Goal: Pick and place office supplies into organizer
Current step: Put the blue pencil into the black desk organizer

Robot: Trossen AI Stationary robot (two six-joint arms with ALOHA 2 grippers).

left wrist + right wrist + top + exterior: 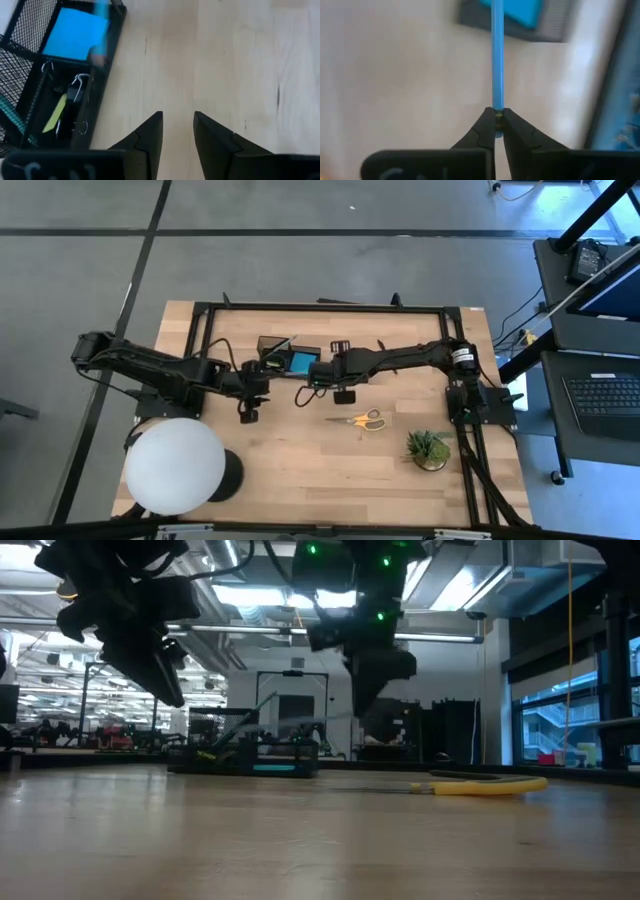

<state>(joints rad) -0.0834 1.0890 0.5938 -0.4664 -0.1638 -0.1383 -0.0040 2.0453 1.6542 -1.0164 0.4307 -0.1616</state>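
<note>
Now right tool [496,121] pinches a blue pen [497,55]; left tool [178,131] gapes empty.

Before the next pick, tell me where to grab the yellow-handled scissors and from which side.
Come straight down from above: the scissors lie flat on the bare wood, apart from the potted plant. Probably best to pinch across the narrow neck where blades meet handles; the yellow loops are wide, the blade tips thin. The open left gripper holds nothing.
</note>
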